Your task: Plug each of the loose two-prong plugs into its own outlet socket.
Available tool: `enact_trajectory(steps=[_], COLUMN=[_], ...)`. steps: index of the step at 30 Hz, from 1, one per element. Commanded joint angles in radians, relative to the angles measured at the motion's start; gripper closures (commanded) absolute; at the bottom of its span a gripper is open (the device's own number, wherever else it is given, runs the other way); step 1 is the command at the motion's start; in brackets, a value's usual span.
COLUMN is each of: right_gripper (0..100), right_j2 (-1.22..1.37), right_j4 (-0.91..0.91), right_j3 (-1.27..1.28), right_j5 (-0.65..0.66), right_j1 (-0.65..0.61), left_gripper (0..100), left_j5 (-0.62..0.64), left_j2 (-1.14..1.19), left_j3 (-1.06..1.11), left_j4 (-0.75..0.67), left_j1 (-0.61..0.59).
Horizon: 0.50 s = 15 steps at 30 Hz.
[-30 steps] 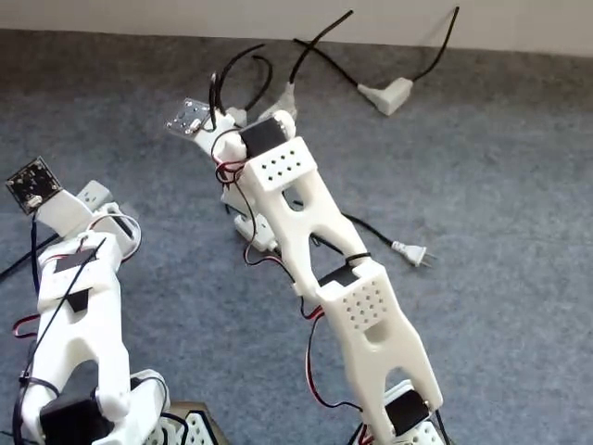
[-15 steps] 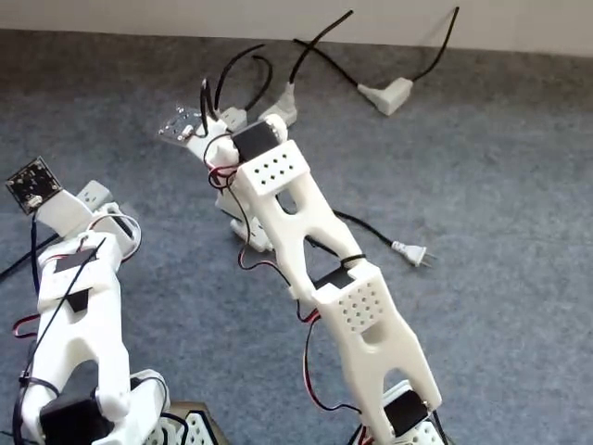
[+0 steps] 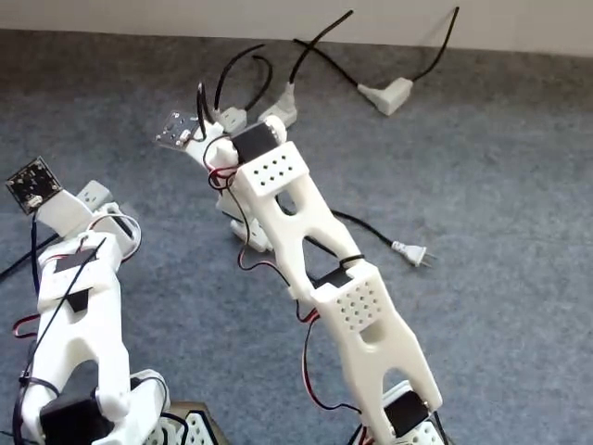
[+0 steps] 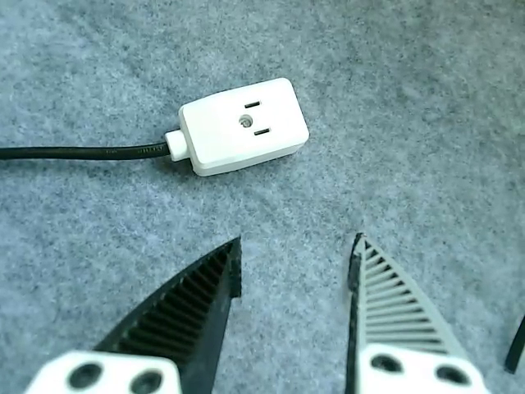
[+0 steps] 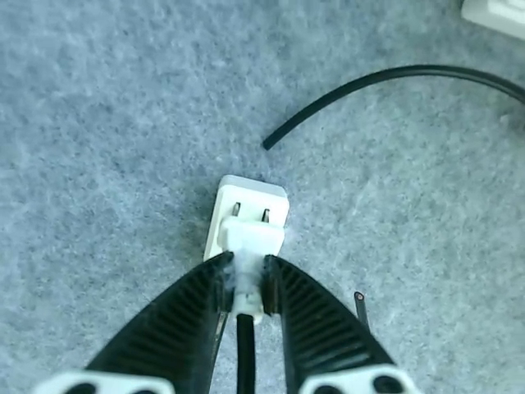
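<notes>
With right tool pinched on two-prong plug, square prongs to outlet socket slots, press straight; left tool agape, empty.

The counter was covered in a grey, matt, short-pile cloth like carpet, rough and flecked. The outlet socket was smooth white plastic with a faint sheen, and its cord was black, smooth and rubbery-looking. The left gripper had jaws of ribbed matt plastic, one black and one pale grey. The right gripper had two black ribbed matt jaws, which clasped a plug of smooth white plastic with two dull metal prongs. The second socket was of the same white plastic. The right arm wore matt white plastic shells, perforated in places. The loose plug had a white plastic body and bare metal prongs.
</notes>
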Motion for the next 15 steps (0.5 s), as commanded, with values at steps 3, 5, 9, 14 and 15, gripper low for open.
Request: enact_trajectory(steps=[3,5,9,14,15], right_gripper=[96.6,96.5,96.5,96.5,96.5], right_j2=[0.041,0.059,0.099,0.140,0.148], right_j4=[-0.016,-0.019,-0.016,-0.036,-0.045], right_j3=[-0.004,-0.004,-0.002,-0.008,-0.008], right_j5=[0.012,0.012,0.012,0.012,0.012], right_j1=[-0.015,-0.019,-0.033,-0.036,-0.036], left_gripper=[78,78,78,78,78], left_j5=[-0.005,-0.005,-0.005,-0.005,-0.005], left_j2=[-0.024,-0.024,-0.024,-0.024,-0.024], left_j3=[-0.031,-0.031,-0.031,-0.031,-0.031], left_j4=[0.005,0.005,0.005,0.005,0.005], left_j1=[0.015,0.015,0.015,0.015,0.015])
